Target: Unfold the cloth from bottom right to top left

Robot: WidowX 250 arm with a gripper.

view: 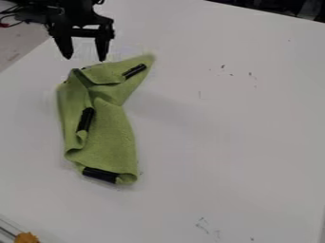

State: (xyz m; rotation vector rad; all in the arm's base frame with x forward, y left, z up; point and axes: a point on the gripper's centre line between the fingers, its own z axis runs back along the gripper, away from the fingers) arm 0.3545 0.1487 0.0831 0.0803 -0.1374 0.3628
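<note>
On the left side of the white table (228,137), one green cloth (111,137), bunched and folded over itself. Long axis runs near to far. Narrow corner (147,58) at the far end, pointing far and right; near end blunter, rolled at its edge. Cloth pinches in at its right side, partway along; left side runs straighter.

Black strips on the cloth: three counted. Far strip (134,71) by the pointed corner, slanting from near left to far right. Middle strip (86,119) toward the left side, lying mostly near to far with a slight lean. Near strip (100,174) along the near edge, mostly left to right, its right end a little nearer.

One black gripper (84,59) at the far left, hanging down just beyond the cloth's far edge. Two fingers, spread well apart, gap between them. Right-hand fingertip close to the green fabric; contact cannot be told.

Also noted: one orange object (26,237) at the near left, partly cut off by the view's edge. Thin cables (11,18) at the far left. Small dark marks on the tabletop, some far right of the cloth, some near and right of it.
</note>
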